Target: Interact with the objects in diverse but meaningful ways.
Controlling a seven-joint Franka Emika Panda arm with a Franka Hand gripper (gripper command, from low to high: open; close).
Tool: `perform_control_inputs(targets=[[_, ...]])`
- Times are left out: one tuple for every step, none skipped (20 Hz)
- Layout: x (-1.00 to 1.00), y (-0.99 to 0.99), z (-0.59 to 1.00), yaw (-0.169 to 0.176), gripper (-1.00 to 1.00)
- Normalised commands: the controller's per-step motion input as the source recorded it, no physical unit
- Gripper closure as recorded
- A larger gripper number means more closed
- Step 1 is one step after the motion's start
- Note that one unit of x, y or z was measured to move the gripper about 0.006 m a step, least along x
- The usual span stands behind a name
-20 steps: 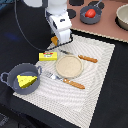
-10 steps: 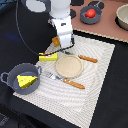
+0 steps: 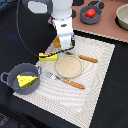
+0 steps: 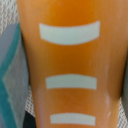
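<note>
My gripper point(image 3: 65, 49) stands over the far edge of the striped mat point(image 3: 95, 95), just behind the yellow box with red marks point(image 3: 48, 56). The golden bread loaf point(image 4: 70, 65) with white stripes fills the wrist view between my fingers point(image 4: 9, 80), which press on both its sides. A bit of it shows orange beside the gripper in the exterior view point(image 3: 57, 43). The grey two-handled pot point(image 3: 15, 75) stands at the exterior view's left and holds the yellow cheese wedge point(image 3: 26, 80). The red fruit point(image 3: 90, 13) lies in a dark pan at the back.
A beige plate point(image 3: 68, 66) lies mid-mat, with an orange-handled knife point(image 3: 88, 59) beside it and an orange-handled fork point(image 3: 69, 82) in front of it. A tan bowl point(image 3: 122, 17) stands at the back right. A black cable point(image 3: 22, 35) hangs left of the arm and passes in front of the gripper.
The gripper has sunk a little toward the mat and the yellow box. The bread loaf has shifted a little to the right and toward the front; nothing else has moved.
</note>
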Motion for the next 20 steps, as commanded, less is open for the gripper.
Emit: perform_control_inputs(targets=[[0.35,0.61,1.0,0.0,1.0],[0.47,0.57,1.0,0.0,1.0],[0.57,0.46,1.0,0.0,1.0],[0.61,0.4,1.0,0.0,1.0],[0.67,0.2,1.0,-0.002,1.0],[0.75,0.0,1.0,-0.029,1.0],[0.77,-0.07,1.0,-0.044,1.0],[0.79,-0.27,1.0,-0.047,1.0],[0.82,-0.46,1.0,-0.043,1.0],[0.81,-0.56,1.0,-0.04,1.0],[0.79,-0.61,1.0,-0.044,1.0],[0.77,-0.66,0.99,-0.056,1.0],[0.77,-0.65,0.96,-0.059,1.0],[0.77,-0.66,0.95,-0.06,1.0],[0.77,-0.66,0.93,-0.061,1.0],[0.77,-0.67,0.91,-0.061,1.0],[0.76,-0.68,0.9,-0.061,1.0],[0.76,-0.69,0.88,-0.061,1.0],[0.74,-0.71,0.79,-0.055,1.0],[0.73,-0.73,0.7,-0.049,1.0]])
